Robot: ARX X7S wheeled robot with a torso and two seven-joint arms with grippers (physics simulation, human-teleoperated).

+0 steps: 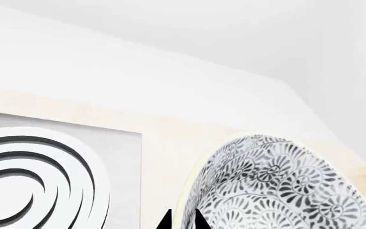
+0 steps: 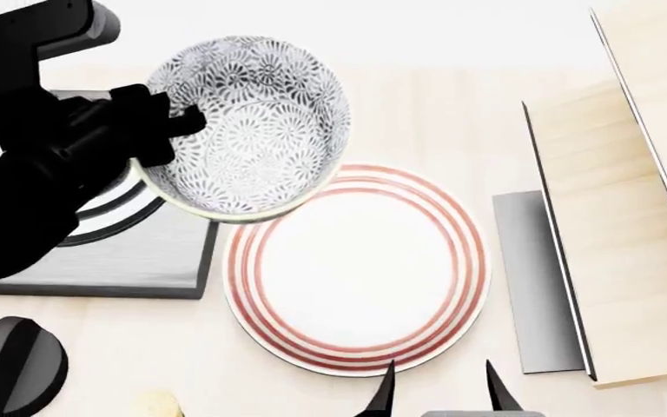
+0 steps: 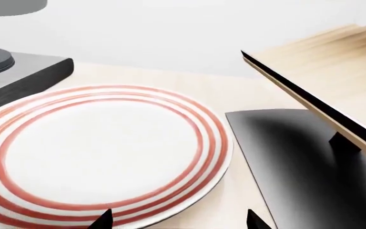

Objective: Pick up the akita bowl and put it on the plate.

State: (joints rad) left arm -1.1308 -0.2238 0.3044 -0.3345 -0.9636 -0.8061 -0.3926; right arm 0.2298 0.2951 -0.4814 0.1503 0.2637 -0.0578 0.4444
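The akita bowl (image 2: 253, 122), white with a dense dark leaf pattern, is held tilted in the air over the plate's far left edge. My left gripper (image 2: 177, 122) is shut on its pale rim. In the left wrist view the rim runs between the two dark fingertips of the left gripper (image 1: 181, 220), with the bowl's (image 1: 278, 186) patterned wall on one side. The plate (image 2: 357, 269), white with red rings, lies flat on the table. My right gripper (image 2: 440, 391) stands open at the plate's near edge. In the right wrist view the plate (image 3: 106, 152) lies just ahead of the right gripper (image 3: 177, 222), whose jaws hold nothing.
A dark square stove plate (image 2: 136, 252) with circular rings sits left of the plate, partly under my left arm. A wooden rack (image 2: 635, 217) on a grey base (image 2: 537, 278) stands to the right. A black knob (image 2: 9, 365) is at the front left.
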